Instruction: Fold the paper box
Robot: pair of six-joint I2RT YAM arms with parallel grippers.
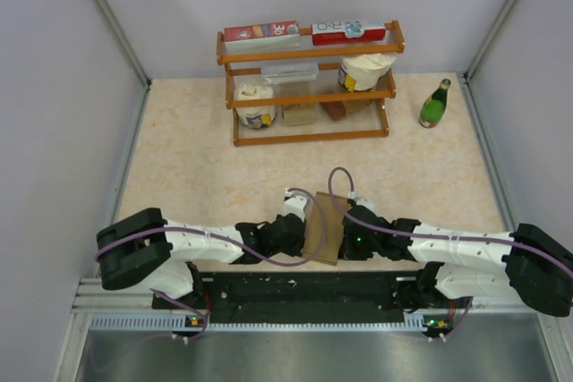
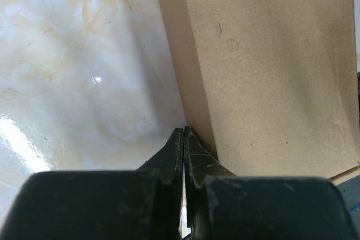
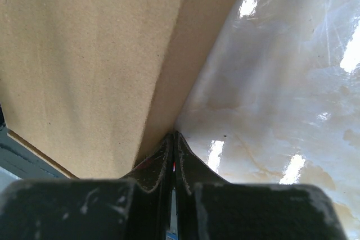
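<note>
Two pairs clenched on nothing: left fingers (image 2: 169, 158) and right fingers (image 3: 157, 164) nose opposite lower sides of the paper box (image 1: 324, 227), sitting between them on the surface (image 1: 206, 167) near its front edge. We judge it light, stiffish card, skids easily; pinch a flap edge

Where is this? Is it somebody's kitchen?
Probably a robot lab booth, not a kitchen: bare grey walls box in one table, two robot arms are bolted at its edge, and a shelf holds cartons.
</note>
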